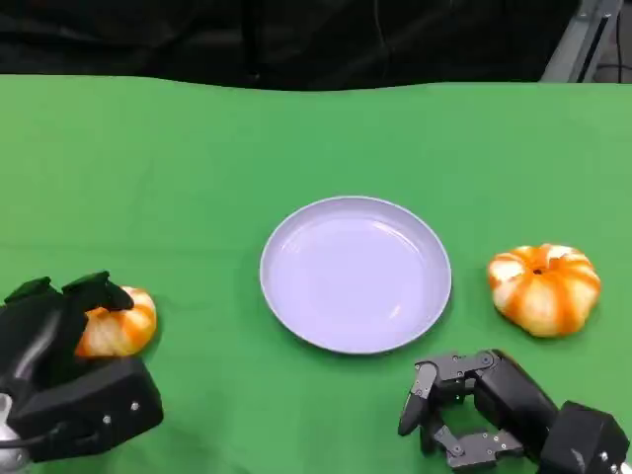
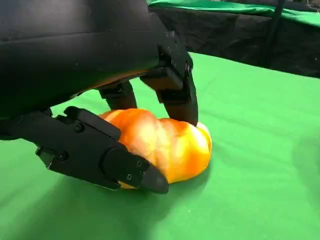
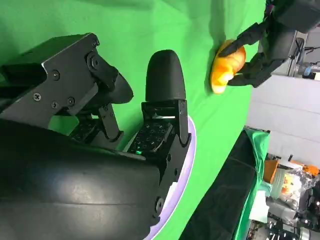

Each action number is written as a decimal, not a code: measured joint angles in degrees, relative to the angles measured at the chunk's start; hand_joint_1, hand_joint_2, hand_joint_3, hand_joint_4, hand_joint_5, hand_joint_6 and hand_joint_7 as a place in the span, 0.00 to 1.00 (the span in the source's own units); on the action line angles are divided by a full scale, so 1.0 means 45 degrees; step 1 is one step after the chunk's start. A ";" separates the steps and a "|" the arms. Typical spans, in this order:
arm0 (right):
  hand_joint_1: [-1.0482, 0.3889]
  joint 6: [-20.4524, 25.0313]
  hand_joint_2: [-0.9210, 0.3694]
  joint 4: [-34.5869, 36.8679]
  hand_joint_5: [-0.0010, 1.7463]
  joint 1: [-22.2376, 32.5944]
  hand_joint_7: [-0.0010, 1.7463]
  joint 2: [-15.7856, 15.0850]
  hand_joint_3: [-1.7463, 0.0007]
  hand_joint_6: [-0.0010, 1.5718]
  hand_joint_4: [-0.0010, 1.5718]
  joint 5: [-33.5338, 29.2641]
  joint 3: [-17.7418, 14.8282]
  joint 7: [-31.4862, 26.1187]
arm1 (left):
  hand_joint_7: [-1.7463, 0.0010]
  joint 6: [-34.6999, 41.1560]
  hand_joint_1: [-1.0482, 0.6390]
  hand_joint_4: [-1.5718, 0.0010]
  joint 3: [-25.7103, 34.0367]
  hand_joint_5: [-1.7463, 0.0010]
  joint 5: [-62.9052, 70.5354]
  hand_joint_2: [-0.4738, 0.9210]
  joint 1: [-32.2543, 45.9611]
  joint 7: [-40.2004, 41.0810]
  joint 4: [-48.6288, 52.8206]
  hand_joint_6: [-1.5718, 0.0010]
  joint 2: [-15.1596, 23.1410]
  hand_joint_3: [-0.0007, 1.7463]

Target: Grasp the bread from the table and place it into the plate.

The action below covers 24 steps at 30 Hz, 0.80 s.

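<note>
An orange-and-white bread roll [image 1: 126, 326] lies on the green table at the left, and my left hand [image 1: 59, 365] grips it, fingers over its top and thumb against its near side. The left wrist view shows the roll [image 2: 172, 145] resting on the cloth between the fingers [image 2: 175, 95] and the thumb [image 2: 105, 157]. The lilac plate [image 1: 296, 237] stands empty in the middle. My right hand [image 1: 474, 410] hovers near the front right, fingers loosely bent and apart, holding nothing. The right wrist view shows the roll [image 3: 227, 67] with my left hand [image 3: 270, 35] around it.
A second orange-and-white roll [image 1: 545, 286] sits on the table right of the plate, just beyond my right hand. The plate's rim [image 3: 190, 145] lies just beyond the right hand's fingers [image 3: 165, 80]. The table's far edge meets a dark backdrop.
</note>
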 measured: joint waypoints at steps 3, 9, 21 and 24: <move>0.84 0.0000 0.29 0.0000 0.79 0.0000 0.62 0.0000 0.36 0.63 0.63 0.0000 0.0000 0.0000 | 0.00 -0.0008 0.62 0.60 0.0082 0.00 -0.0096 0.94 0.0052 0.0019 -0.0083 0.72 -0.0079 0.00; 0.84 0.0000 0.29 -0.0001 0.80 0.0000 0.62 0.0000 0.35 0.63 0.63 -0.0004 0.0000 -0.0009 | 0.00 -0.0011 0.61 0.60 0.0272 0.00 -0.0315 0.93 0.0217 0.0004 -0.0280 0.71 -0.0166 0.00; 0.84 0.0000 0.29 -0.0003 0.80 -0.0001 0.62 0.0002 0.36 0.62 0.63 -0.0004 0.0001 -0.0069 | 0.00 -0.0056 0.60 0.62 0.0338 0.00 -0.0345 0.94 0.0742 0.0080 -0.1176 0.72 -0.0165 0.00; 0.84 0.0001 0.28 0.0000 0.80 -0.0001 0.62 0.0004 0.36 0.62 0.63 0.0003 0.0001 -0.0048 | 0.00 -0.0180 0.60 0.64 0.0352 0.00 -0.0251 0.94 0.0979 0.0170 -0.1612 0.73 -0.0160 0.00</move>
